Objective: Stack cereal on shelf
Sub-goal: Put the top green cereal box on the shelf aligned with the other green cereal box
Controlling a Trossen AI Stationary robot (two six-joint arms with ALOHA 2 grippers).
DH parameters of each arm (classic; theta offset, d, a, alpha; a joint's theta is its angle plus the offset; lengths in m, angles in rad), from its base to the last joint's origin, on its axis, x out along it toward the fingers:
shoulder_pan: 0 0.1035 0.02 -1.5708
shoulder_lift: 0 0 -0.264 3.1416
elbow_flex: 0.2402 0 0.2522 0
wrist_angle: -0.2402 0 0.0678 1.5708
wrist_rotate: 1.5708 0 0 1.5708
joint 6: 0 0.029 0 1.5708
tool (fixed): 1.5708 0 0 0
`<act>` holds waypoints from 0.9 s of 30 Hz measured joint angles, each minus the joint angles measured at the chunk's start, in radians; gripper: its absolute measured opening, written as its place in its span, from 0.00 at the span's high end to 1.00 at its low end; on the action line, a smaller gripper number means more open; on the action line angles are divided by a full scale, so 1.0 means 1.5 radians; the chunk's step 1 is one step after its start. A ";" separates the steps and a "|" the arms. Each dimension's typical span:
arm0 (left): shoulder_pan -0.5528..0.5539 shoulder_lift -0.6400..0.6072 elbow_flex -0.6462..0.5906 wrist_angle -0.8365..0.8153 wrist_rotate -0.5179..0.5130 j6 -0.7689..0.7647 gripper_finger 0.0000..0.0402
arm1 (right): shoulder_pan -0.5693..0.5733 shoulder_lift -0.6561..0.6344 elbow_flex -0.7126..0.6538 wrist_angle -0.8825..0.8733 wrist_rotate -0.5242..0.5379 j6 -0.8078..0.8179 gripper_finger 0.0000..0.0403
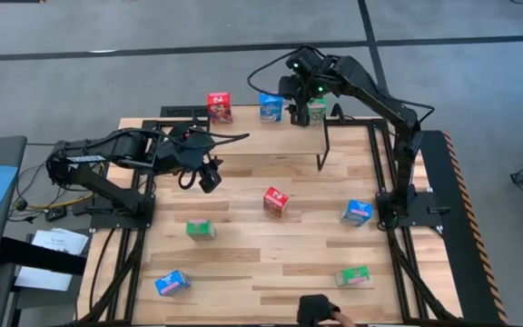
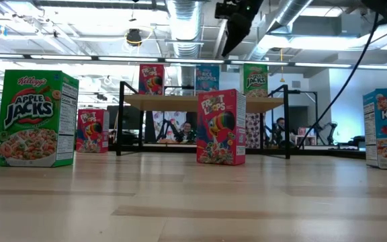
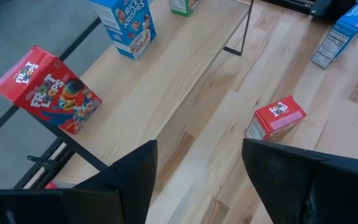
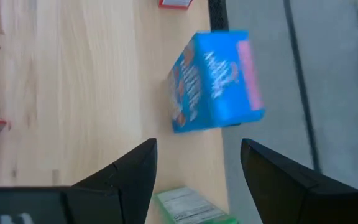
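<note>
The shelf (image 1: pixel 252 136) stands at the table's far side. A red box (image 1: pixel 219 107), a blue box (image 1: pixel 271 106) and a green box (image 1: pixel 316 112) stand upright on it. My right gripper (image 4: pixel 197 168) is open above the shelf, over the green box's top (image 4: pixel 191 208) and beside the blue box (image 4: pixel 213 81), touching neither. In the low view it hangs clear above the green box (image 2: pixel 255 79). My left gripper (image 1: pixel 209 174) is open and empty above the table, left of centre, facing the shelf (image 3: pixel 185 68).
Loose boxes stand or lie on the table: red (image 1: pixel 276 202), blue (image 1: pixel 357 213), green (image 1: pixel 201 230), blue (image 1: pixel 172 282), green (image 1: pixel 353 275). Another red box (image 2: pixel 93 131) stands beside the shelf's left end. A dark object (image 1: pixel 320 311) is at the near edge.
</note>
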 joint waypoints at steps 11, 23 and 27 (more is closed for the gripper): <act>0.000 0.000 0.000 0.000 0.000 0.000 0.44 | 0.014 -0.070 0.000 -0.106 -0.033 0.109 0.37; 0.000 0.000 0.000 0.001 0.001 -0.021 0.44 | 0.068 -0.157 0.000 -0.155 -0.074 0.160 0.37; 0.003 0.000 0.000 0.001 0.061 -0.012 0.44 | 0.080 -0.176 0.000 -0.164 -0.074 0.179 0.37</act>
